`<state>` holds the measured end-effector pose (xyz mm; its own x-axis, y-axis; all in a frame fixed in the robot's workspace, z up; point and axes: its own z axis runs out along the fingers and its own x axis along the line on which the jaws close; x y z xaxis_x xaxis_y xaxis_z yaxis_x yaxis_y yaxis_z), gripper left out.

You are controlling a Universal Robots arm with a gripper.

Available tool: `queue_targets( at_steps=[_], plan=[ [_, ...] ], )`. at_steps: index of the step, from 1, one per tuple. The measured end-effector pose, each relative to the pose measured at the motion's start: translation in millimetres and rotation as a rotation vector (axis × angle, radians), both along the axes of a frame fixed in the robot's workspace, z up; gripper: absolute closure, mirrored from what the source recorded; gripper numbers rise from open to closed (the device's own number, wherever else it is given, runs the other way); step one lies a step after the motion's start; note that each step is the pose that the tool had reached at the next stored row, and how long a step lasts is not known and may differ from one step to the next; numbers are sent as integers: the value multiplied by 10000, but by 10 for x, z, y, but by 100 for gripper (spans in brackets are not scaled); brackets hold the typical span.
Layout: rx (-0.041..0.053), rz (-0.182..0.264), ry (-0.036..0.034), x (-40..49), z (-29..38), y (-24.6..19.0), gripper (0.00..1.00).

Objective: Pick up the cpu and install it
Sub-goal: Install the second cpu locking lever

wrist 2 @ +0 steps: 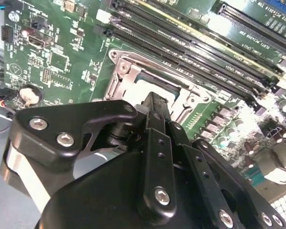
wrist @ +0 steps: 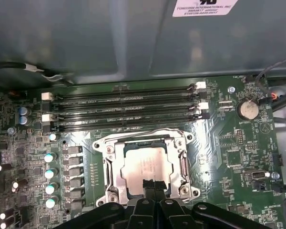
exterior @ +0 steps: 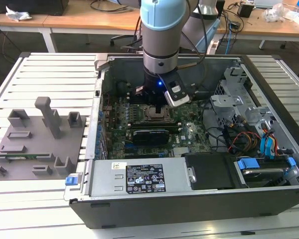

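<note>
The arm stands over the open computer case point(exterior: 189, 194), with the gripper point(exterior: 157, 102) lowered inside it directly above the CPU socket point(exterior: 153, 113) on the green motherboard point(exterior: 189, 134).

**CPU position.** In the first wrist view the cpu point(wrist: 145, 168) lies flat inside the socket's metal frame point(wrist: 115, 172), its silver-white top facing up and bordered on all 4 sides by the frame. In the second wrist view a pale portion of the cpu point(wrist 2: 150, 87) shows inside the same frame, just beyond the tips of the fingers point(wrist 2: 155, 107).

**Fingers.** In the first wrist view the 2 black fingers point(wrist: 148, 187) meet side by side at the near edge of the cpu, with no gap visible between them — they appear clenched together, and nothing is seen held between them. Whether the tips touch the chip or hover just above it cannot be determined. In the second wrist view the gripper point(wrist 2: 155, 102) shows its black linkage arms converging to a narrow tip.

**Surroundings.**
- 4 dark memory slots point(wrist: 124, 109) run parallel just beside the socket.
- A round coin-cell battery point(wrist: 248, 109) sits on the board, well apart from the socket.
- On the exterior view's left, a grey tray point(exterior: 25, 154) with raised grey blocks rests on the slatted desk point(exterior: 50, 74), beside the case.
- A silver-grey power supply point(exterior: 139, 177) with a white label sits along the near wall of the case.
</note>
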<state>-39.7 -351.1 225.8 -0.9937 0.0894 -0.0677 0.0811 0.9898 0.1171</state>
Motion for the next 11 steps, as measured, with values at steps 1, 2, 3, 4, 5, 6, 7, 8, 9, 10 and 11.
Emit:
queue_targets(
  at_steps=[1, 2, 3, 4, 5, 6, 7, 8, 9, 10, 11],
  plan=[
    [-32, 1, 0, 0, 31, 10, 89],
    [-50, 1, 0, 0, 50, 14, 89],
    [-62, 2, 1, 0, 62, 16, 89],
    [-71, 2, 0, 1, 74, 20, 89],
    [-70, 3, -1, 1, 75, 20, 89],
    [-70, 2, -1, 1, 75, 20, 89],
    [-71, 1, 0, 0, 75, 21, 89],
    [-72, 1, 0, 0, 76, 21, 89],
    [-73, 2, 0, 0, 76, 21, 89],
    [-72, 2, 1, 0, 76, 21, 89],
    [-73, 2, 0, 0, 76, 22, 89]
  ],
)
